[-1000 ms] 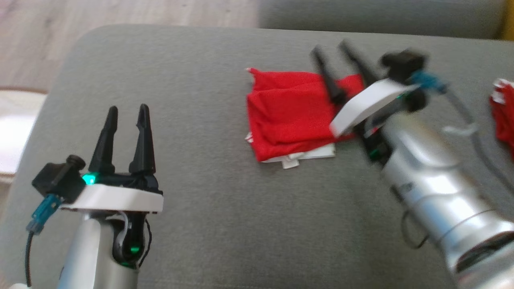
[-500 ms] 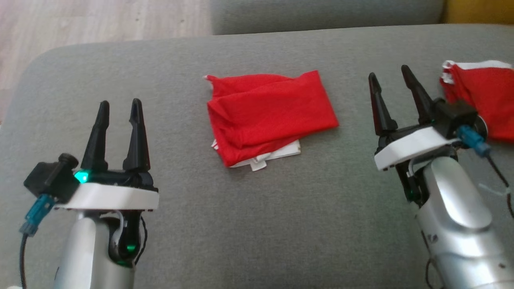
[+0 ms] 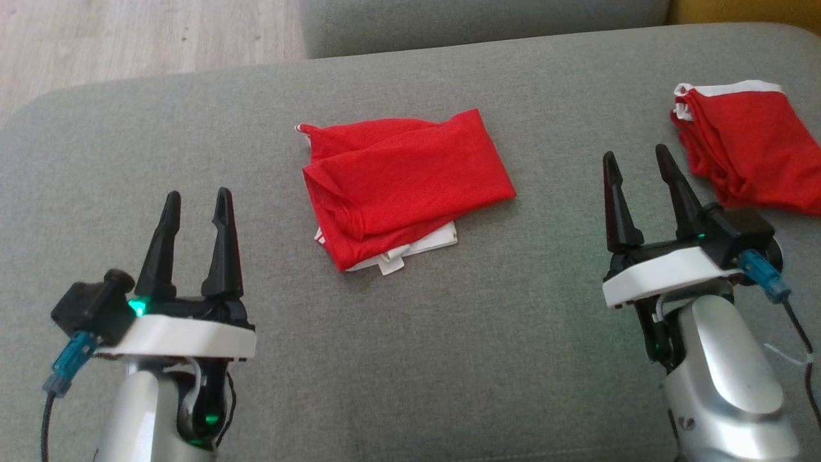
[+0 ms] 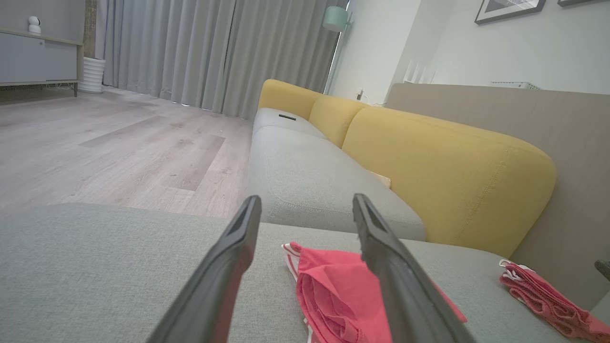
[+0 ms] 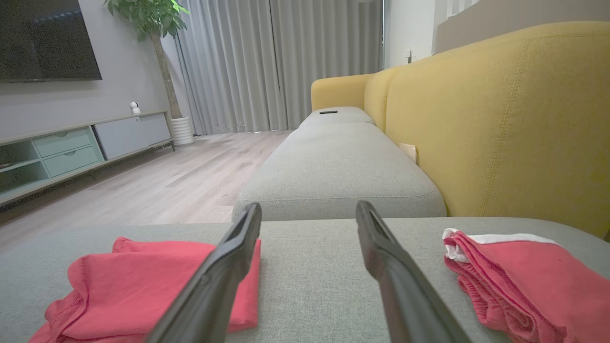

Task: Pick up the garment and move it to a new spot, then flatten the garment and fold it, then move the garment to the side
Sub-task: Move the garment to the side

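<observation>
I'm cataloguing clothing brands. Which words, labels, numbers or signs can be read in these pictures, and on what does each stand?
No text can be read anywhere.
The small white tag at the near edge of the folded red garment: too small and blurred to read.
The white band on the second red garment: no print visible.

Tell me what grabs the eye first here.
A folded red garment with white trim lies mid-cushion on the grey sofa, and a second red garment sits at the far right. The left claw and right claw flank the folded one, both open and holding nothing.
</observation>
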`<state>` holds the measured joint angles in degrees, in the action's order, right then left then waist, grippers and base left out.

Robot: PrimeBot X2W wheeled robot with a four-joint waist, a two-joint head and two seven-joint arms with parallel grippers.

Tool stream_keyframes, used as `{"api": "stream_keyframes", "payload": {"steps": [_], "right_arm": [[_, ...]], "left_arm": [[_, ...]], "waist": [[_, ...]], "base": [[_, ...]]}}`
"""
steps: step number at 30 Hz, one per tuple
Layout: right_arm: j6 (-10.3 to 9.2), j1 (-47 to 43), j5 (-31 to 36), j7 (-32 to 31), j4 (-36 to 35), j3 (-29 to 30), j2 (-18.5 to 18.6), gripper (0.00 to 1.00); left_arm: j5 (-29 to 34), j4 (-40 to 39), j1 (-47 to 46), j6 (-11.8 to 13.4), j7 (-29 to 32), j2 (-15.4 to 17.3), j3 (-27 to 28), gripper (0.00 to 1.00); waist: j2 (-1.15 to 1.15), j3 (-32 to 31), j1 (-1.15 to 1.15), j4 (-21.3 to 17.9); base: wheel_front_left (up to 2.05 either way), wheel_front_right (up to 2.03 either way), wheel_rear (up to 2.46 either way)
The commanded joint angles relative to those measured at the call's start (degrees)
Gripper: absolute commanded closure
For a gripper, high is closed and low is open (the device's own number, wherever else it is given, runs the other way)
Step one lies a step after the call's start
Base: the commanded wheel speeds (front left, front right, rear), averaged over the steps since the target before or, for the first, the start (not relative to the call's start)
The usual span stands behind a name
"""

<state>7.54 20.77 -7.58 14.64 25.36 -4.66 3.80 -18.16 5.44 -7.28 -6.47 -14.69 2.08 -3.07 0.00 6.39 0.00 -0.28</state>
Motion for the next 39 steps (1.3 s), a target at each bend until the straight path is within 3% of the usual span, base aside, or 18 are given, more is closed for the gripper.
{"api": "stream_keyframes", "payload": {"steps": [1, 14, 39], "right_arm": [[-0.05, 0.97, -0.02, 0.36, -2.11, -1.11, -0.87, 0.0], [-0.05, 4.59, 1.43, -1.64, 0.75, 0.2, -0.91, 0.0], [-0.05, 23.93, -1.73, -14.81, 29.63, -0.86, -0.92, 0.0]], "left_arm": [[0.33, -2.03, -1.7, 0.32, -0.3, 0.8, 1.9, 0.0], [0.1, -2.27, -4.86, -0.03, -0.3, 0.8, -1.62, 0.0], [-2.9, -1.34, -8.92, 0.64, -0.3, 0.8, -6.62, 0.0]], "waist": [[0.0, 0.1, 0.0, 0.07], [0.0, 5.38, 0.0, 3.78], [0.0, 12.6, 0.0, 13.06]], "base": [[0.0, 0.0, 0.0], [0.0, 0.0, 0.0], [0.0, 0.0, 0.0]]}}
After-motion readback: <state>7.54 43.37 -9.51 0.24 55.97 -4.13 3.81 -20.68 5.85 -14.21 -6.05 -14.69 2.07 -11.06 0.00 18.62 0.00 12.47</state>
